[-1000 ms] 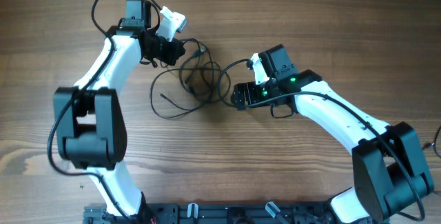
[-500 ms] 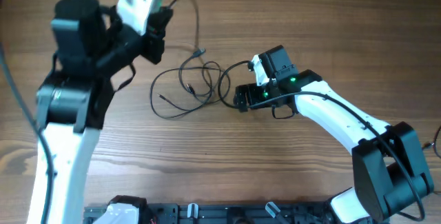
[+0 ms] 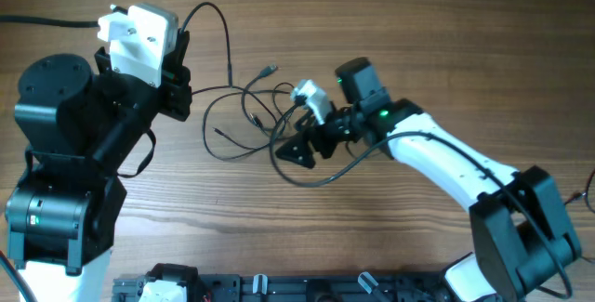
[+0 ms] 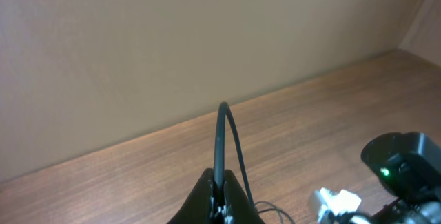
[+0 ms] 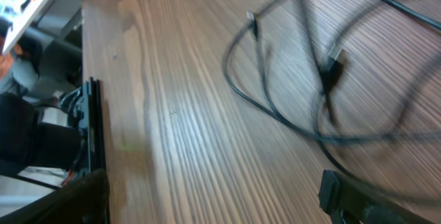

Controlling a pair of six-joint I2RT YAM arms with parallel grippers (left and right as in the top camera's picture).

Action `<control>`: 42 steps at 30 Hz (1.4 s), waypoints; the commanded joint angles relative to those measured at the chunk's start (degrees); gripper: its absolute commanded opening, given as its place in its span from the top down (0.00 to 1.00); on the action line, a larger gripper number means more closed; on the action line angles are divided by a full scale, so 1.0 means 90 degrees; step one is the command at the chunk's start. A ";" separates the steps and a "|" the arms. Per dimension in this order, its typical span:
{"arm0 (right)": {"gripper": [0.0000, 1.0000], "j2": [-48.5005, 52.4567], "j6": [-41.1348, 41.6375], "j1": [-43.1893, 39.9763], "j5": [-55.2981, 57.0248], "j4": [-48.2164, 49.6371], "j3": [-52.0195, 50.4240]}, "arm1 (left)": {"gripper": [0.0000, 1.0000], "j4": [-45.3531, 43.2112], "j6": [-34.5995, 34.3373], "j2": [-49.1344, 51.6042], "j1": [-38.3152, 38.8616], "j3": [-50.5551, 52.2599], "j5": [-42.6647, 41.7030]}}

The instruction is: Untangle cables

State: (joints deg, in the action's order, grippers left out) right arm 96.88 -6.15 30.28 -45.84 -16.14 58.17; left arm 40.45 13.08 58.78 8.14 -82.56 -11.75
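**Reader:** Where are the cables (image 3: 253, 116)?

**Desk:** In loose loops on the wooden table (image 3: 418, 23), between the two arms. One strand (image 3: 226, 32) arches up to the left gripper (image 4: 220, 191), which is high above the table with its fingers pinched tight on it.

**Reader:** And the right gripper (image 3: 299, 137)?

**Desk:** It is low over the table, fingers spread wide, holding nothing. The tangle lies just beside its tips, on the side toward the left arm. The held strand runs across from left gripper to tangle, so the right arm looks better placed for the next pick.
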 commanded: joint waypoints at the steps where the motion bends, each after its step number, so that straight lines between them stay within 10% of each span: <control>1: 0.00 0.0131 0.0226 0.0554 0.1098 0.0520 0.0095 | 0.95 0.0061 -0.0056 -0.0002 -0.0017 -0.0007 0.0104; 20: 0.00 0.1807 0.0899 0.0682 0.2382 0.2790 0.0126 | 0.96 0.0398 -0.0177 0.0002 -0.0017 -0.0007 0.0102; 22: 0.18 0.1846 0.1030 0.0682 0.2385 0.2878 0.0175 | 0.96 0.0396 -0.0177 0.0005 -0.0017 -0.0005 0.0102; 25: 0.96 0.1880 0.1205 0.0675 0.2509 0.2839 0.0192 | 0.96 0.0406 -0.0192 0.0005 -0.0017 -0.0005 0.0102; 42: 0.96 -0.0925 0.1831 -0.0833 0.2902 -0.1275 0.1583 | 0.96 0.0869 -0.0223 0.1229 -0.0017 -0.0005 -0.0396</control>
State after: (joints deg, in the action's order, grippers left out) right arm 95.00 11.05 24.88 -19.77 -24.49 68.20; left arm 48.25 11.64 67.24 8.14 -82.56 -12.01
